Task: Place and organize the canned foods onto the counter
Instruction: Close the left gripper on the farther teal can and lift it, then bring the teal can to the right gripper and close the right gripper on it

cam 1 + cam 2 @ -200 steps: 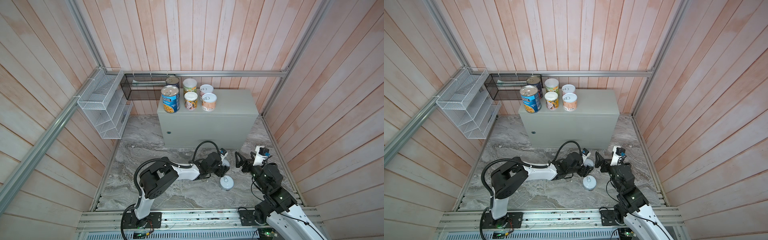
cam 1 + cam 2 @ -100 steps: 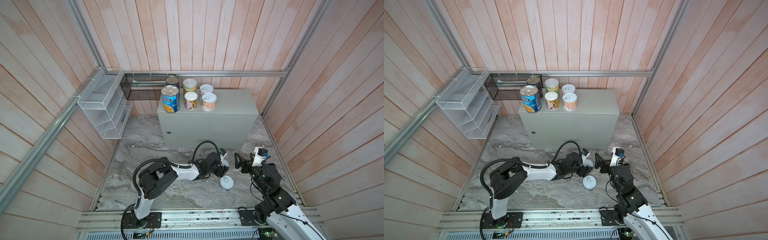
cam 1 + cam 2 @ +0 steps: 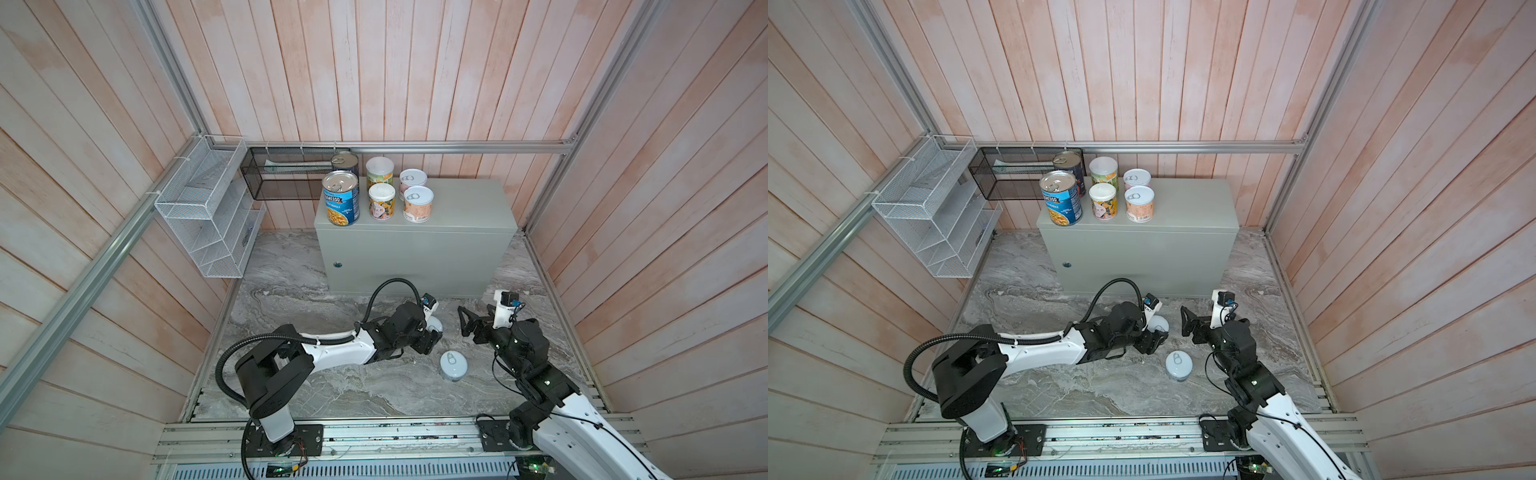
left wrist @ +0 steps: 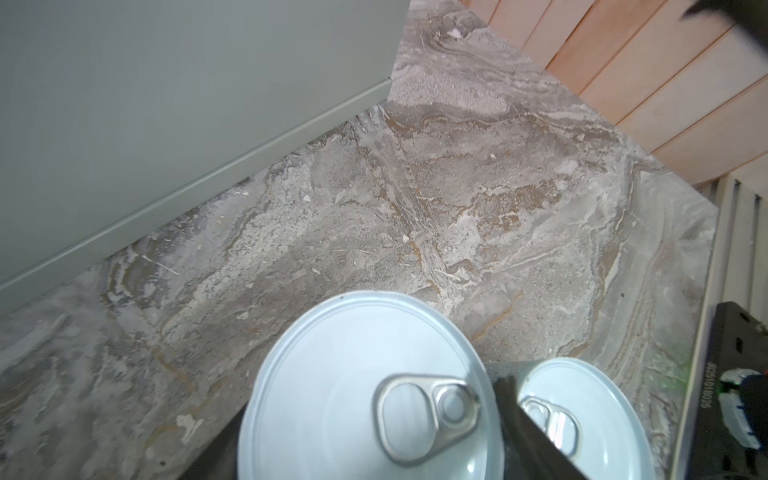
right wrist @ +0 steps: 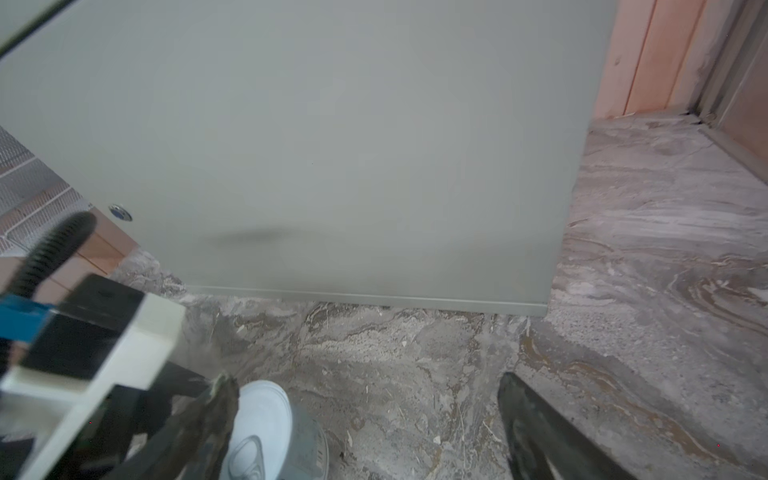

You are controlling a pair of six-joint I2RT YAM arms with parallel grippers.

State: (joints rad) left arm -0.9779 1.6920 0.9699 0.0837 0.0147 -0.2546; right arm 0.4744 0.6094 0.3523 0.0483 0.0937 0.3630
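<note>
Short can (image 3: 435,325) upright, on or just over the marble floor (image 3: 316,299), near the foot of the desk (image 3: 415,257) front, with a strip of floor between. Left jaws clenched on it, a finger (image 4: 509,395) at each side of its lid in the left wrist view; whether it is lifted, cannot tell; left arm (image 3: 332,353) stretched low across the floor.

Second short can (image 3: 454,365) stands loose on the floor, just beside the held one and apart from it; only that finger shows between the two lids.

Right jaws released, spread wide, holding nothing, near the held can on its right; right arm (image 3: 523,345) behind them.

Six cans (image 3: 381,193) on the desk top, two rows of three, packed at its left end; blue soup can (image 3: 340,199) at the front left corner; front row close to the front edge; right half of the top bare metal; black mesh basket (image 3: 286,178) just beside the left end.

Against one second ago: both arms and the held can slightly further left; the loose floor can and the six desk cans unmoved.
</note>
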